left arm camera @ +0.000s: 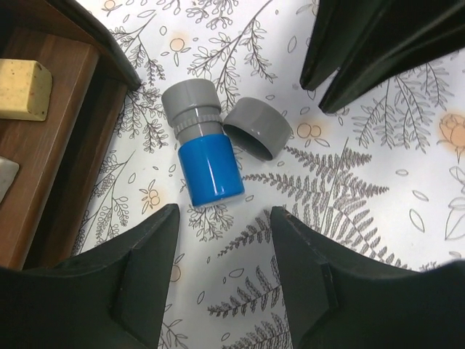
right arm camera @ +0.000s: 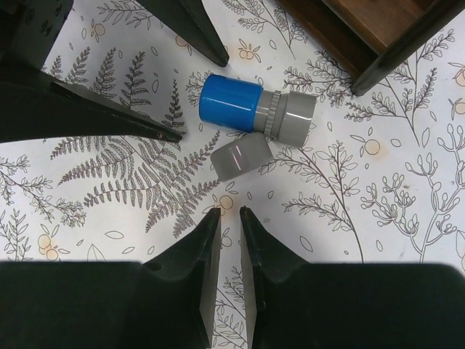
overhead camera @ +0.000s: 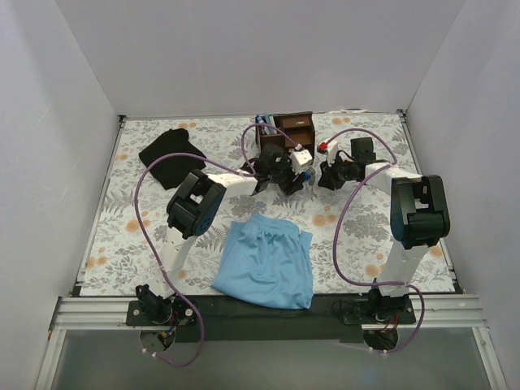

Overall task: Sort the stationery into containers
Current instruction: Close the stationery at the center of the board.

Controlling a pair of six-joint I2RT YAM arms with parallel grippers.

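A cylinder with a blue body and a grey end (left arm camera: 203,149) lies on the floral table beside its loose grey cap (left arm camera: 258,127). Both also show in the right wrist view: the cylinder (right arm camera: 254,110) and the cap (right arm camera: 241,156). My left gripper (left arm camera: 225,218) is open and empty, with the cylinder's blue end just ahead of its tips. My right gripper (right arm camera: 225,212) is almost shut, a narrow gap between its fingers, holding nothing, with the cap just ahead of its tips. The dark brown organizer (overhead camera: 294,130) stands behind both grippers. A tan eraser (left arm camera: 22,87) lies on its shelf (left arm camera: 51,167).
A black cloth (overhead camera: 171,150) lies at the back left. A light blue cloth (overhead camera: 266,260) lies near the front middle. Blue pens (overhead camera: 262,122) stand at the organizer's left. A small red connector on my right arm shows right of the organizer. White walls surround the table.
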